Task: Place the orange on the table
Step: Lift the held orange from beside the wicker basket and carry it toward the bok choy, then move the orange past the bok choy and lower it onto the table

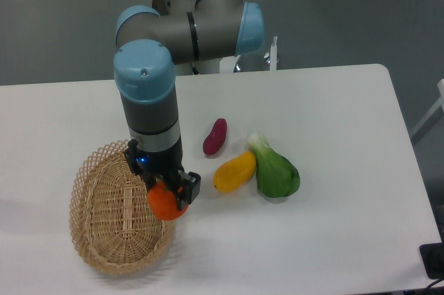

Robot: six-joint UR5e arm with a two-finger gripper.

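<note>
The orange [164, 203] is a small round orange-red fruit held between my gripper's fingers. My gripper [169, 196] is shut on it, above the right rim of the wicker basket [111, 239], at the edge where the basket meets the white table [333, 170]. The arm's wrist stands upright above the gripper and hides the top of the orange. I cannot tell how high the orange is above the surface.
An elongated yellow-orange fruit [234, 171], a green vegetable [275, 170] and a dark purple-red sweet potato [214, 137] lie on the table to the right of the gripper. The basket looks empty inside. A dark object [433, 260] sits at the table's right front corner.
</note>
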